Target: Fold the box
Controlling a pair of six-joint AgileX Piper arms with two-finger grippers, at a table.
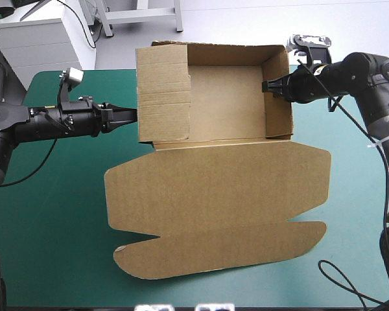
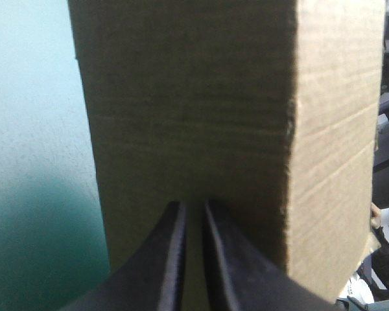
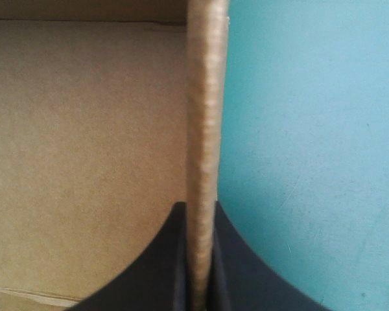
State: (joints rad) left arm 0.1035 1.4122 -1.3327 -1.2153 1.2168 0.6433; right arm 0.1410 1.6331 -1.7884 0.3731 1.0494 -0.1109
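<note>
The table (image 1: 58, 227) under its teal-green cover filled most of the high view, and the brown box (image 1: 214, 214) lay across its middle and far half. Its lid (image 1: 220, 184) lay flat toward the near edge, with a rounded flap beyond it. The open tray (image 1: 227, 103) stood at the far side with its walls raised. The left wall (image 1: 163, 97) showed as a broad doubled panel, and the right wall (image 1: 280, 97) was a single thin upright sheet. The left gripper (image 1: 132, 115) met the left wall from outside. Its black fingers were all but together with a brown strip showing between them, the wall's face beyond the tips and not clamped board, though that view was less plain. The right gripper (image 1: 267, 86) sat astride the right wall's top edge, pinched tight on the sheet with one finger inside the tray and one outside. By the look of it, the board would be light and stiff across its panels but willing to bend only along the creases. A thin wall edge seemed the best place to hold it, near a crease. Squeezing hard or twisting there could crush or kink the sheet, and the light tray could slide on the cover when pushed.
</note>
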